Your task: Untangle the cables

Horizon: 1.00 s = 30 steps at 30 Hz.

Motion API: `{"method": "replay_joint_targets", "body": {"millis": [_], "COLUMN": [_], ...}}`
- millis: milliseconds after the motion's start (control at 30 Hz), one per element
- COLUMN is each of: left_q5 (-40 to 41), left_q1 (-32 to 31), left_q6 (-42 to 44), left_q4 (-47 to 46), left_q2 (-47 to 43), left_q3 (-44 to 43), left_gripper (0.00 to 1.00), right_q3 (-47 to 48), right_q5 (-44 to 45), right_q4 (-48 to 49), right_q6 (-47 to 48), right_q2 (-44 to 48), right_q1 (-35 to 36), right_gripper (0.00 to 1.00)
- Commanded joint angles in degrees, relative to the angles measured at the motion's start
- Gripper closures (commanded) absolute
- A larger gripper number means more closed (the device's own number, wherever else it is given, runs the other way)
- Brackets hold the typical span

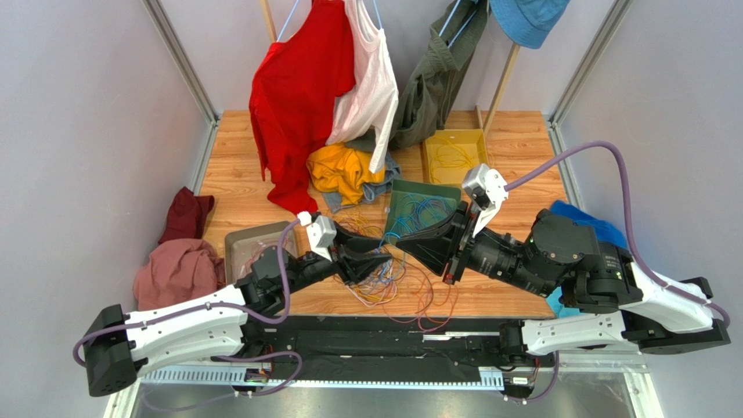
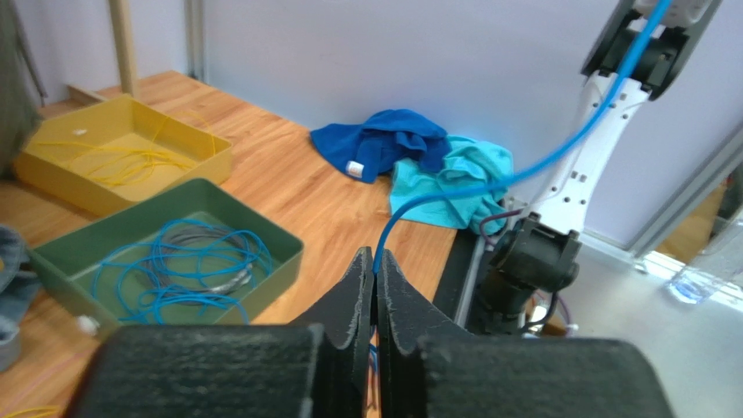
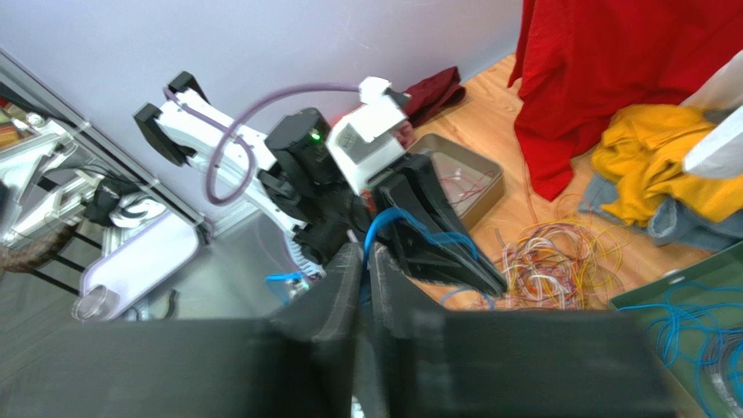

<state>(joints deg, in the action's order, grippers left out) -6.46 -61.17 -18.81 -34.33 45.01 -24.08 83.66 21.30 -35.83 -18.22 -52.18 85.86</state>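
Tools pinch one blue cable (image 2: 523, 174) between them: left tool (image 2: 376, 266) and right tool (image 3: 366, 257) both narrow.

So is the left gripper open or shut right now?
Shut on the blue cable: in the left wrist view the left gripper has its fingers almost together, with the cable running up out from between them.

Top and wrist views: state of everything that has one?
left gripper, shut on blue cable
right gripper, shut on blue cable
blue cable, lifted, arched between both grippers
cable tangle, unsorted heap
green tray, holds blue loops, grey coil
yellow tray, holds yellow cables
grey tray, holds red cables
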Motion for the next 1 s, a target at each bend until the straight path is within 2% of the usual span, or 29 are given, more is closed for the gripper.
{"method": "replay_joint_targets", "body": {"millis": [0, 67, 100, 167, 367, 667, 833, 967], "left_q5": [5.8, 10.5, 11.4, 13.7, 13.2, 8.6, 7.7, 7.5], "left_q1": [-0.4, -0.4, -0.4, -0.4, -0.4, -0.4, -0.4, -0.3], "left_q6": [1.2, 2.3, 2.8, 3.0, -0.9, -5.3, -6.6, -6.9], "left_q4": [13.1, 19.4, 24.3, 28.3, 38.4, 40.7, 40.7, 40.9], "left_q2": [-7.8, -10.4, -11.4, -13.1, -12.0, -6.5, -4.9, -4.2], "left_q3": [-6.5, -10.2, -13.9, -17.3, -28.1, -35.2, -36.5, -36.8], "left_gripper": [1.00, 1.00, 1.00, 1.00, 1.00, 1.00, 1.00, 1.00], "right_q3": [-4.4, -6.5, -8.6, -11.5, -23.5, -28.2, -33.2, -34.6], "right_q5": [1.1, 1.8, 2.0, 3.0, 5.9, 2.3, 1.9, 0.9], "right_q4": [3.6, 4.6, 4.9, 6.5, 14.7, 27.6, 39.0, 43.2], "right_q6": [-0.9, -1.4, -1.6, -2.0, -1.6, 1.3, 2.7, 3.9], "right_q2": [3.5, 4.3, 5.2, 5.9, 9.2, 5.5, 6.2, 6.3], "right_q1": [0.4, 0.4, 0.4, 0.4, 0.4, 0.4, 0.4, 0.3], "right_gripper": [0.68, 0.51, 0.49, 0.45, 0.45, 0.44, 0.44, 0.45]}}
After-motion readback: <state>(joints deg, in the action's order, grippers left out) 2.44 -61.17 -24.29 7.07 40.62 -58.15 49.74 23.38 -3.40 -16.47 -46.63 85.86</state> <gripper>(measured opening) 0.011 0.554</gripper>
